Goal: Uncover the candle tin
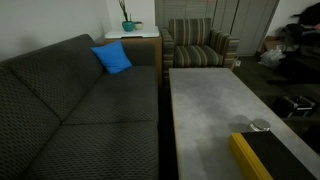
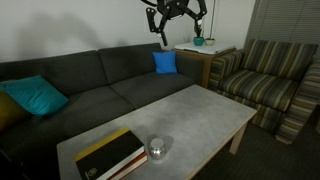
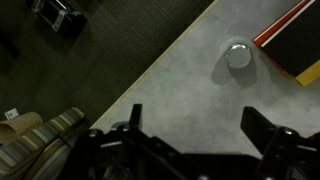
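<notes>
Candle tin [image 3: 238, 55] sits lidded on the table [image 3: 170, 90] at my 1 o'clock, black book [image 3: 296, 36] just beside. My gripper [image 3: 192, 115] hangs with 2 fingers [image 3: 262, 128] spread, grasping nothing.

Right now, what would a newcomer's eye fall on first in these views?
The open gripper hangs high up, well above the grey table. On that table sit a small lidded tin and, beside it, a yellow-edged black book. A bright blue cushion stands out on the dark sofa.
</notes>
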{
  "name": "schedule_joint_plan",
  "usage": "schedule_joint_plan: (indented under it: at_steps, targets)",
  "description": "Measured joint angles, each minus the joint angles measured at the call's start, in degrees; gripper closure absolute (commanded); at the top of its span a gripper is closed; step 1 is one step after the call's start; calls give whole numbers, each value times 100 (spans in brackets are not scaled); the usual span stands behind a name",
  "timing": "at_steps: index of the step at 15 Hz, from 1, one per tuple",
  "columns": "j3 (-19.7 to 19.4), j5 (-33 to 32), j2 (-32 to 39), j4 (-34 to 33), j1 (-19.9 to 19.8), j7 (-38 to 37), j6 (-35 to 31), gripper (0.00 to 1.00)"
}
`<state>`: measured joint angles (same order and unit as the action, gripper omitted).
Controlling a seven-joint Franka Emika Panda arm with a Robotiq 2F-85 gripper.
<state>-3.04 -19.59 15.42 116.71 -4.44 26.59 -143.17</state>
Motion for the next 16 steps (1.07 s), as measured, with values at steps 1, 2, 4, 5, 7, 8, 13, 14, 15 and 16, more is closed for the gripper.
schedule_joint_plan:
  at_steps: [1,2,4,5,7,8,13,14,15,16]
  targets:
    - [34,0,33,3,3,51,-66,0]
    - [89,9,92,4,4,129,-159,0]
    - [235,64,294,1,4,324,-409,0]
    - [319,127,425,-3,3,473,-512,0]
    - [489,235,716,-30,-2,835,-589,0]
    - [561,265,862,-50,-7,1022,-607,0]
    - [786,405,1383,-151,-110,1758,-629,0]
    - [792,405,1386,-166,-124,1775,-629,0]
    - [793,405,1386,-184,-131,1785,-629,0]
    - [795,405,1386,-196,-135,1790,-629,0]
